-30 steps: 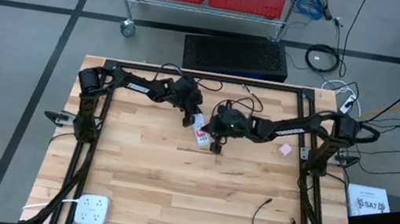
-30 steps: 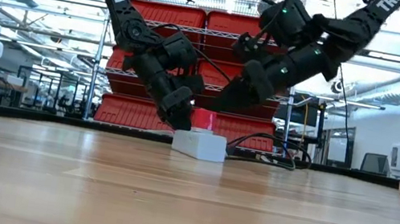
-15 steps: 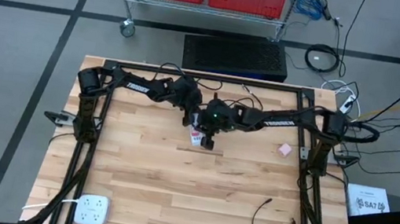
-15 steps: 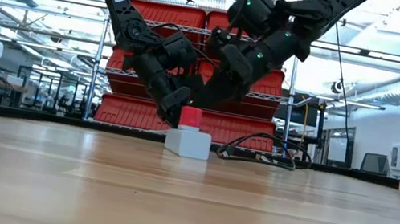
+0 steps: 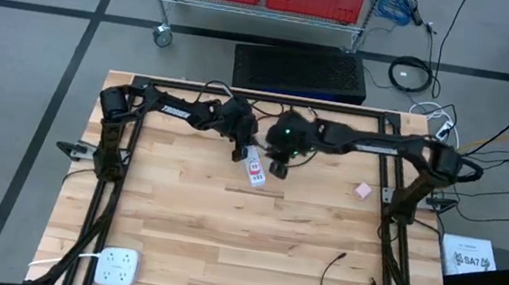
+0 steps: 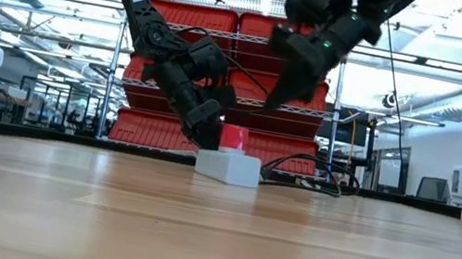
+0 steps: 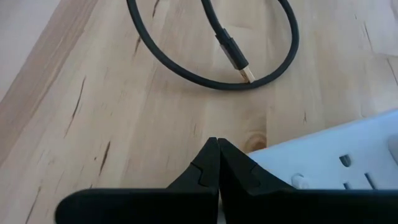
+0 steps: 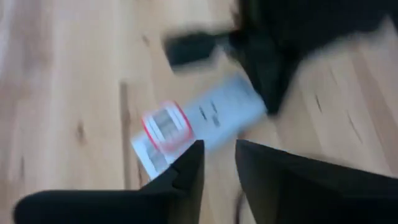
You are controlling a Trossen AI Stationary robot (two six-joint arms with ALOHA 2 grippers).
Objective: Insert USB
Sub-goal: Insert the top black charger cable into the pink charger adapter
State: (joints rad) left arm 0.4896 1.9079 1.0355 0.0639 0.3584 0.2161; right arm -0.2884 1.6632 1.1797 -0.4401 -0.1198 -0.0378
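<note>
Left gripper (image 5: 239, 150) sits low at the far middle of the table (image 5: 218, 248), fingers pressed together with nothing between them, tips bearing on the far end of the white power strip (image 5: 255, 170). In the left wrist view the closed fingertips (image 7: 214, 163) meet right at the strip's edge. Power strip lies flat just beside and in front of this gripper, red-marked end (image 6: 233, 136) uppermost in the low view. Black USB cable (image 7: 211, 43) loops on the wood just beyond the left gripper, its metal plug (image 7: 247, 74) lying loose and clear of the strip. Right gripper (image 5: 278, 167) hangs above the strip, just to the right of the left one, fingers (image 8: 186, 171) parted by a narrow gap and holding nothing; the strip shows below, apart from them
</note>
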